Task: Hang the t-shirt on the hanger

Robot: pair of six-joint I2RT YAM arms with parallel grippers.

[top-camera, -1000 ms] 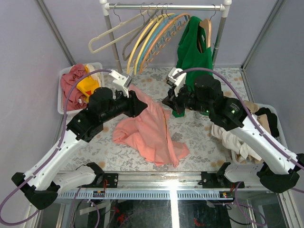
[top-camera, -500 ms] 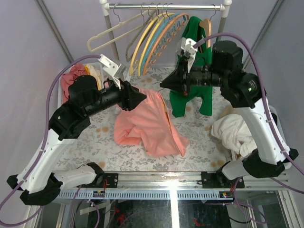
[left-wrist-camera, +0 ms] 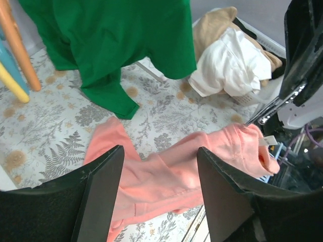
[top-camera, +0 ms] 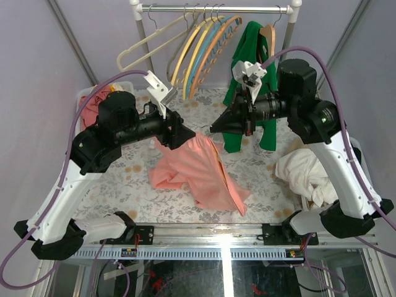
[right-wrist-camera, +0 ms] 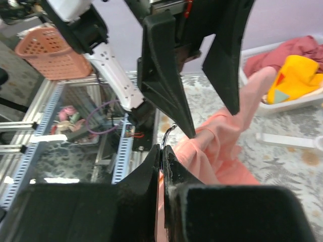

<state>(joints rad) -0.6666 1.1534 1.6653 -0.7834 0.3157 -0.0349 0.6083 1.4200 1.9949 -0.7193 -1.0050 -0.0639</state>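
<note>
The t-shirt (top-camera: 198, 176) hangs over the middle of the table (top-camera: 124, 185), in front of the rail (top-camera: 216, 9). On the rail, spare hangers (top-camera: 198, 52) are hung, with another shirt (top-camera: 247, 99) to their right. A bin (top-camera: 81, 98) is set at the back left, and a heap of clothes (top-camera: 303, 173) at the right. The hanger (right-wrist-camera: 169, 132) seems to be lodged within the t-shirt, its hook pinched by the right gripper (right-wrist-camera: 161, 147). The left gripper (left-wrist-camera: 159, 149) is held above the t-shirt's rear edge, fingers apart.

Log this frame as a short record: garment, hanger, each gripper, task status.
t-shirt: pink, hanging above table, top edge lifted
hanger: wooden edge shows inside t-shirt
left gripper: open, above t-shirt
right gripper: shut on hanger hook
status: t-shirt not squarely on hanger yet
</note>
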